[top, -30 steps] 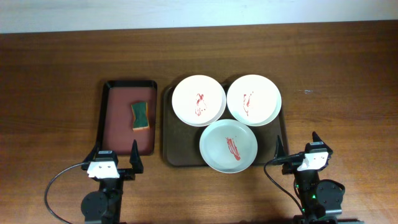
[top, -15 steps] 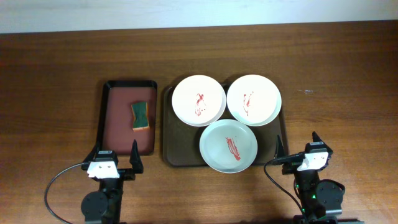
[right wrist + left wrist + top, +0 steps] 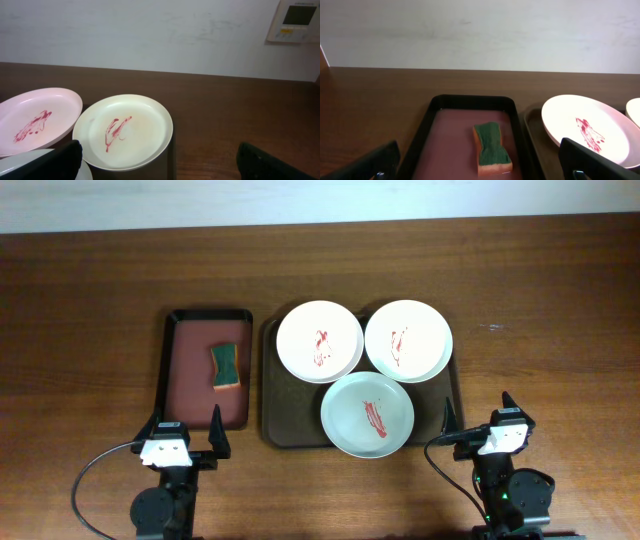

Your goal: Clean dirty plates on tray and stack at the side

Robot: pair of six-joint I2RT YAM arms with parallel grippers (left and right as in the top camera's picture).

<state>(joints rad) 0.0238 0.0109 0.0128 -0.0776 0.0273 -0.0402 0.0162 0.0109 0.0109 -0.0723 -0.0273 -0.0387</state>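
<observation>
Three plates with red smears sit on the dark brown tray (image 3: 285, 420): a white one at back left (image 3: 319, 341), a white one at back right (image 3: 407, 340), a pale grey-green one in front (image 3: 367, 414). A green and orange sponge (image 3: 226, 367) lies in the smaller reddish tray (image 3: 190, 395). My left gripper (image 3: 186, 436) is open and empty, near that tray's front edge. My right gripper (image 3: 478, 416) is open and empty, right of the brown tray. The left wrist view shows the sponge (image 3: 491, 152) and a plate (image 3: 587, 130). The right wrist view shows two smeared plates (image 3: 125, 131) (image 3: 35, 120).
The brown wooden table (image 3: 80, 330) runs wide on both sides of the trays. A pale wall stands behind it, with a white wall panel (image 3: 296, 20) at upper right in the right wrist view.
</observation>
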